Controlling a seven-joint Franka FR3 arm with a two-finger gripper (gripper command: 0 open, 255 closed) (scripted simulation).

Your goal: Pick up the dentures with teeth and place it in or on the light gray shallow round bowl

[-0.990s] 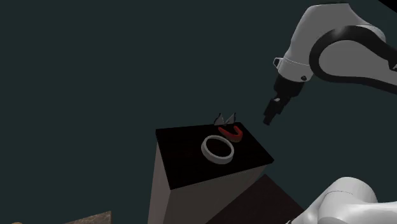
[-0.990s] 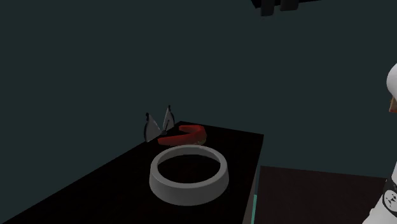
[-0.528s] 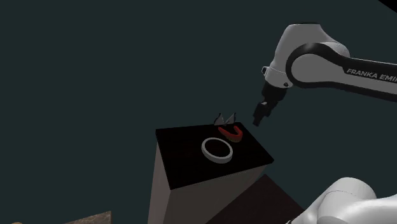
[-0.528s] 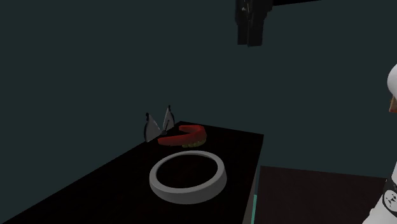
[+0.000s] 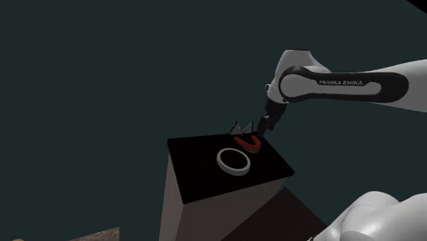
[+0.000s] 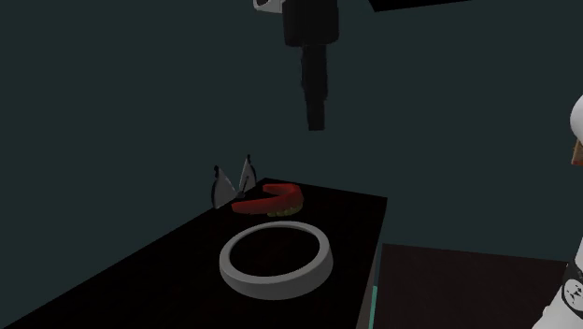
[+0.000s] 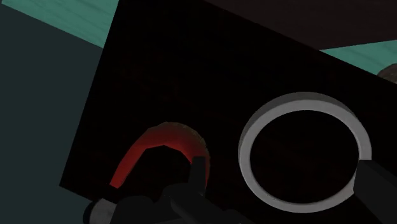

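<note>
We see the red dentures [image 6: 271,200] lying on the black table [image 6: 140,271] near its far edge, just behind the grey shallow round bowl [image 6: 277,280] and apart from it. Two small grey pointed shapes [image 6: 234,183] stand close beside them. Our claw [image 6: 318,117] hangs in the air above the dentures, touching nothing, its fingers spread wide.

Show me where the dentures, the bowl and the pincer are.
dentures [image 6: 271,199]: second exterior view, on the red arch.
bowl [image 6: 276,280]: second exterior view, on its near wall.
pincer [image 6: 318,120]: second exterior view, at its tip.
</note>
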